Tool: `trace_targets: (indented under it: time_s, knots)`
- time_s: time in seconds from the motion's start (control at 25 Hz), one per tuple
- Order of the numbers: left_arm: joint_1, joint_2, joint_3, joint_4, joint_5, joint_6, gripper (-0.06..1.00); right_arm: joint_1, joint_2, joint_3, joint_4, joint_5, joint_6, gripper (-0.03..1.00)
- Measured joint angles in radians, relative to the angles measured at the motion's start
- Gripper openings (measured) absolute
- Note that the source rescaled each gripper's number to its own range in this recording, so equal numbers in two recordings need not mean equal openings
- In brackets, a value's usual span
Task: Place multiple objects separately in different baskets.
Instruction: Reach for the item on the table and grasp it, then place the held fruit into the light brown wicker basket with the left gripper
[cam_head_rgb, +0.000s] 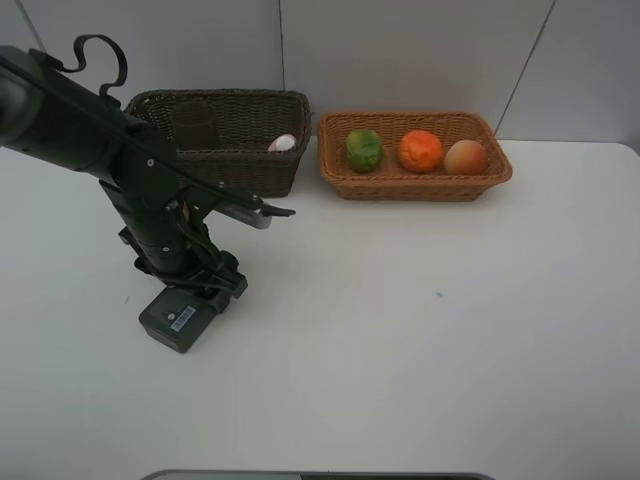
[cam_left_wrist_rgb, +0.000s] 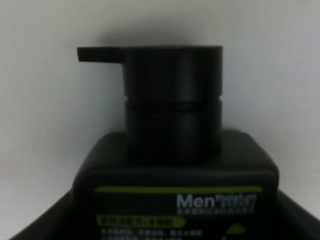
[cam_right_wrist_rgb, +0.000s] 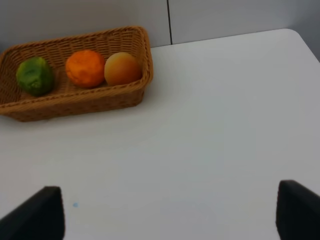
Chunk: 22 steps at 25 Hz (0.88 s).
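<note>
One dark pump bottle (cam_head_rgb: 178, 318) remains on the surface (cam_head_rgb: 420, 330); left end effector (cam_head_rgb: 190, 290), grip indiscernible, should clench squarely around its body.

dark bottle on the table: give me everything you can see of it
The dark bottle is a flat, dark grey to black container, plastic by its look, lying on the white table on the left, in front of the dark brown basket. A pale barcode label shows on its upper face. The left wrist view shows a round black pump cap with a side spout, square shoulders, and a label reading "Men" above green bars. The left gripper is down over its cap end; whether the fingers touch it cannot be told.
</note>
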<state>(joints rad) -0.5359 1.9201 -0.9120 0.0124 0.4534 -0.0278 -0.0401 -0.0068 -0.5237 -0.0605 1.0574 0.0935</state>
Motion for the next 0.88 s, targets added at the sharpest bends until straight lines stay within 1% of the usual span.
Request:
trace_targets:
  time_s: [0.88]
  knots:
    - [0.000, 0.000, 0.000, -0.012, -0.003, -0.004, 0.79, 0.000, 0.000, 0.000, 0.000, 0.000, 0.000, 0.90]
